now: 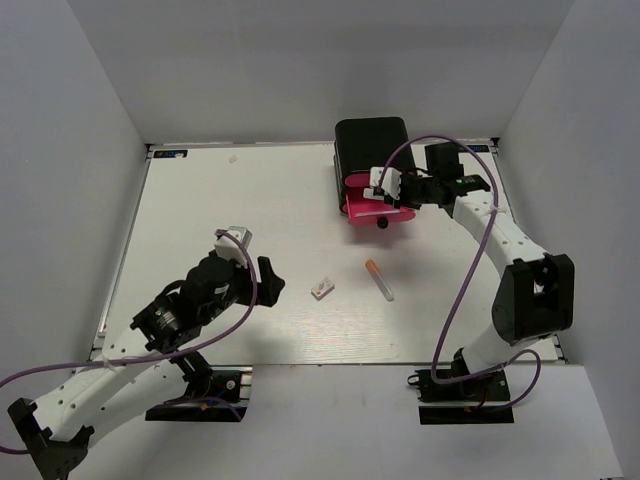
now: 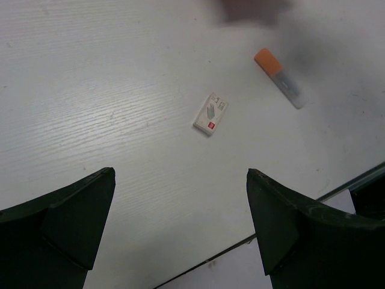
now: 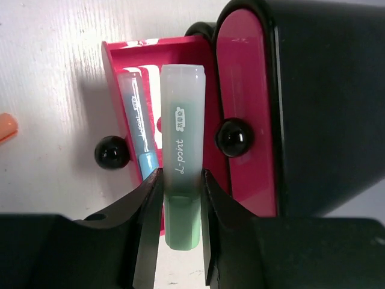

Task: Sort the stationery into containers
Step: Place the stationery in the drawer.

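The black cabinet (image 1: 371, 140) stands at the back right with a pink drawer (image 1: 372, 209) pulled open. In the right wrist view my right gripper (image 3: 180, 186) is shut on a pale green marker (image 3: 181, 150) and holds it over the open drawer (image 3: 120, 54), where a light blue pen (image 3: 139, 129) lies. The gripper also shows from above (image 1: 392, 187). An orange-capped marker (image 1: 379, 279) and a small white eraser block (image 1: 322, 289) lie mid-table. My left gripper (image 1: 258, 276) is open and empty, left of the eraser (image 2: 211, 114).
A closed pink drawer with a black knob (image 3: 233, 137) sits above the open one. The open drawer's knob (image 3: 112, 152) sticks out toward the table. The table's near edge (image 2: 252, 241) shows at the lower right of the left wrist view. White walls enclose the table.
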Controlling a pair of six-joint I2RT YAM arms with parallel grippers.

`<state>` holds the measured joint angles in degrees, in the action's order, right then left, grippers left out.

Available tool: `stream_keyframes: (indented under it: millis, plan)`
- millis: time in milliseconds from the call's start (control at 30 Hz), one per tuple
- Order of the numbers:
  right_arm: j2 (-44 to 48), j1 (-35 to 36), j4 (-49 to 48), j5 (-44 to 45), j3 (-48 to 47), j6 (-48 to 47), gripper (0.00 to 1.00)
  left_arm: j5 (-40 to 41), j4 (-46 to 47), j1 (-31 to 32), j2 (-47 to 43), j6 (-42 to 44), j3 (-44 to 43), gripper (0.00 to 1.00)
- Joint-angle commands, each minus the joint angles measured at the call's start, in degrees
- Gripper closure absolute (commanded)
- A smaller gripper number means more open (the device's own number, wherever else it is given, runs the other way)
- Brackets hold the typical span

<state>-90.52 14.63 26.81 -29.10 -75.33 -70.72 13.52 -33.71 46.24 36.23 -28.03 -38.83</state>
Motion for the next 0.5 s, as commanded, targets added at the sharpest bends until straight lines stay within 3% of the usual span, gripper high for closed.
stream_keyframes:
  millis: [0, 200, 233, 267, 467]
  plan:
    - [-1.8, 0.2, -4.9, 1.2, -1.6, -1.6, 0.84, -4.7, 2.8, -0.1, 2.2, 0.7, 0.5, 0.00]
    - [-5.1, 0.6, -8.6, 3.7, -1.8, -0.8, 0.73, -11.7, 5.9, 1.2, 6.8, 0.1, 1.6, 0.00]
    - [-5.4, 0.6, -8.8, 3.9, -2.0, -0.6, 0.61, -12.3, 6.5, 1.2, 7.6, 0.1, 1.6, 0.00]
    - [-5.5, 0.7, -9.0, 4.1, -2.0, -0.3, 0.57, -13.1, 7.6, 1.2, 9.2, -0.6, 1.6, 0.00]
    - [-2.6, 0.2, -8.9, 1.9, -0.8, 3.6, 0.50, -16.9, 14.7, 1.7, 16.8, -1.9, -0.5, 0.00]
